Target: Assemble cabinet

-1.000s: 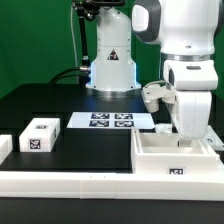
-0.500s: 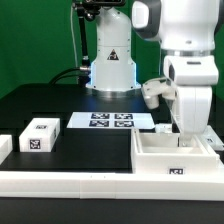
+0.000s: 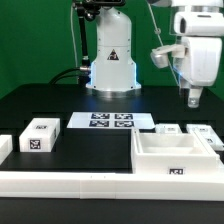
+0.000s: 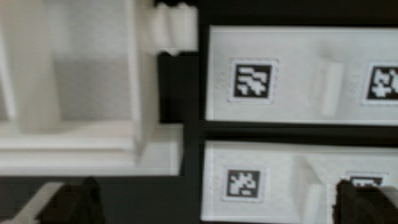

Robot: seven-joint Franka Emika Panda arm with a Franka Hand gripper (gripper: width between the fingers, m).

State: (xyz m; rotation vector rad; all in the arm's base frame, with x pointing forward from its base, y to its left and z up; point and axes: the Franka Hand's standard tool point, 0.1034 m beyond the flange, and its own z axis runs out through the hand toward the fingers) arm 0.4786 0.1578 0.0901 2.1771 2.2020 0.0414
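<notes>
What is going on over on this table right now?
A Panda arm is partway through building a cabinet. Its pincer hangs open and empty just past the cabinet on the exterior view's right, with two tagged white pieces lying just behind it. Another tagged block sits apart toward the exterior view's left.

The table (image 3: 95,150) held one cabinet (image 3: 150,166), one tagged block (image 3: 40,134) (image 3: 3,148), two flat tagged pieces (image 3: 168,130) (image 3: 206,133), one marker board (image 3: 78,121) bearing four tags, one long rail (image 3: 70,185) and one gripper (image 3: 192,99).
</notes>
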